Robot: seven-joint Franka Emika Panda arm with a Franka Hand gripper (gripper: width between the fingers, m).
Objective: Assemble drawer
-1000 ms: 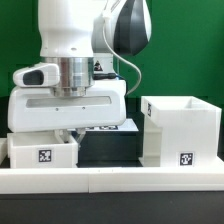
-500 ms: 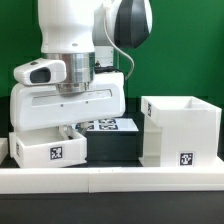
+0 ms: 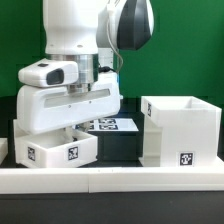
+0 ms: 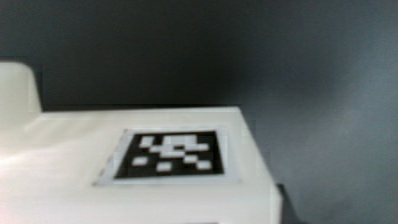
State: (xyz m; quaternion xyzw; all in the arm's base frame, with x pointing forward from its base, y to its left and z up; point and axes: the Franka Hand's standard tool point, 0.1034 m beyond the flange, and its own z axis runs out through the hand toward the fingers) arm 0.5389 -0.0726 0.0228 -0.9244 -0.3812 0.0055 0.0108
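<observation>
My gripper [image 3: 68, 134] hangs under the wide white hand and is shut on a small white tray [image 3: 55, 152] of the drawer. It holds the tray level on the black table, at the exterior view's left. Two tagged faces of the tray show. The wrist view shows, at its lower left, the tray's white face [image 4: 63, 150] with a black-and-white tag [image 4: 173, 155]; my fingertips do not show there. The large open casing [image 3: 180, 128] stands at the exterior view's right, apart from the tray.
The marker board [image 3: 112, 125] lies flat behind the tray, partly hidden by the hand. A long low white border wall [image 3: 120, 180] runs along the front. A bit of another white piece [image 3: 3, 150] shows at the left edge. A green backdrop stands behind.
The hand has moved toward the exterior view's right. The tray has come with it and turned, so a second tagged face now shows.
</observation>
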